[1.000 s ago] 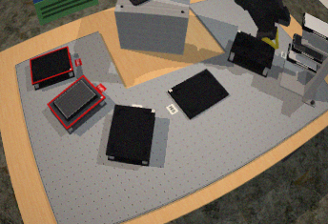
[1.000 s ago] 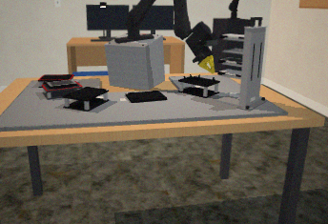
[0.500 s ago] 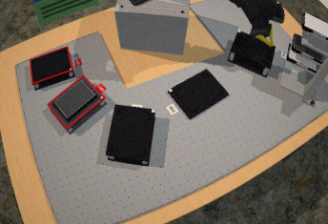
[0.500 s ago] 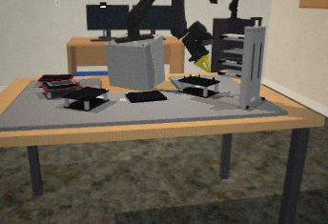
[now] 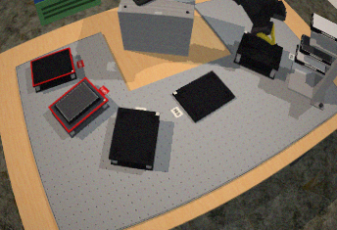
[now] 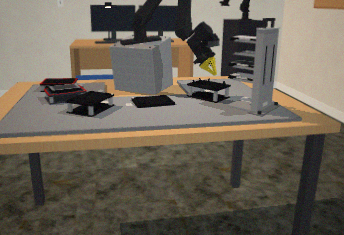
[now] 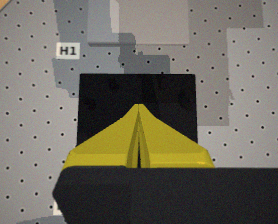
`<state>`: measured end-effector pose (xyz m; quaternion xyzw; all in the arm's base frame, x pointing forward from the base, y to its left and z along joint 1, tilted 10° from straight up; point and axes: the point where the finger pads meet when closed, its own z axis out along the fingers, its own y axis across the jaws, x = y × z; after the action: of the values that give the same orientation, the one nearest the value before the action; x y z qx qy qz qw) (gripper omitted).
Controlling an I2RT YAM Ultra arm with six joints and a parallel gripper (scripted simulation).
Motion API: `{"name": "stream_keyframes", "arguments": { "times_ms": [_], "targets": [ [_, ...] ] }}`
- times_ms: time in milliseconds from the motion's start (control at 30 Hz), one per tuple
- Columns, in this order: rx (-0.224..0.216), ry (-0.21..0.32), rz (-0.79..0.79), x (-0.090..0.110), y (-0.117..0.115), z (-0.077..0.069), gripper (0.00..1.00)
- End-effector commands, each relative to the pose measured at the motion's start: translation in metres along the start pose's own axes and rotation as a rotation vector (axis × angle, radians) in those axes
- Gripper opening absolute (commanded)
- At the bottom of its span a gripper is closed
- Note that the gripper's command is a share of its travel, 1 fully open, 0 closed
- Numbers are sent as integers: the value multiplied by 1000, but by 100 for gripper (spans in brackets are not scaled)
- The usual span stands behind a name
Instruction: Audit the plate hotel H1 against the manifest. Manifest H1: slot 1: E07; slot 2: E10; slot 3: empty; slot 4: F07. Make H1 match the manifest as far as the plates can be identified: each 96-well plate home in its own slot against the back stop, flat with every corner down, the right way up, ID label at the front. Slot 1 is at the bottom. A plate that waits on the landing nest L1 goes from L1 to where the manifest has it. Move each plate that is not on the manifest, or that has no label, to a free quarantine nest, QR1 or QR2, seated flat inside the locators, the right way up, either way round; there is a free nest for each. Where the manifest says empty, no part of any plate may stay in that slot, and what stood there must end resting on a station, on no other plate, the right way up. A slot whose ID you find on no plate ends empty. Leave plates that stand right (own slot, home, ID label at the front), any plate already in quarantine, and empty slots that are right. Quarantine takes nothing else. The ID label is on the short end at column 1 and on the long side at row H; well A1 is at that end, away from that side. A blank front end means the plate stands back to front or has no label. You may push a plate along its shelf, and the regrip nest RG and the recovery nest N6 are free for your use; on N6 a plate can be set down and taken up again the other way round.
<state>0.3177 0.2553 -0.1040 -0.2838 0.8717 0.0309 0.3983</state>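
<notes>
The plate hotel H1 [image 5: 317, 53] stands at the table's right edge with plates on its shelves [image 6: 243, 59]. Their labels are too small to read. In the wrist view only its grey base [image 7: 145, 22] and the H1 tag [image 7: 68, 50] show. My gripper [image 5: 265, 34] is shut and empty. Its yellow fingers [image 7: 138, 107] are pressed together above the black raised nest [image 7: 100, 100] in front of the hotel. This nest also shows in the top and exterior views [image 5: 260, 54] [image 6: 208, 86]. The gripper [image 6: 209, 64] hangs a little above it.
Two red-framed quarantine nests are at the far left: one [image 5: 52, 67] looks bare, the other [image 5: 78, 102] holds a grey plate. A black raised nest [image 5: 133, 137] and a flat black nest [image 5: 204, 95] lie mid-table. A grey box [image 5: 157, 14] stands behind them.
</notes>
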Motion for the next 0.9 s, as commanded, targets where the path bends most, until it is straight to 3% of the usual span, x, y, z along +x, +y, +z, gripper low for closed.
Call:
{"name": "stream_keyframes", "arguments": {
  "times_ms": [0, 500, 533, 867],
  "targets": [
    [-4, -54, 18, -14, 3, -10, 0],
    [-4, -53, 18, 1, 3, -24, 0],
    [-5, -92, 33, -17, 5, -19, 0],
    [-7, -93, 33, -18, 5, -18, 0]
  ]
}}
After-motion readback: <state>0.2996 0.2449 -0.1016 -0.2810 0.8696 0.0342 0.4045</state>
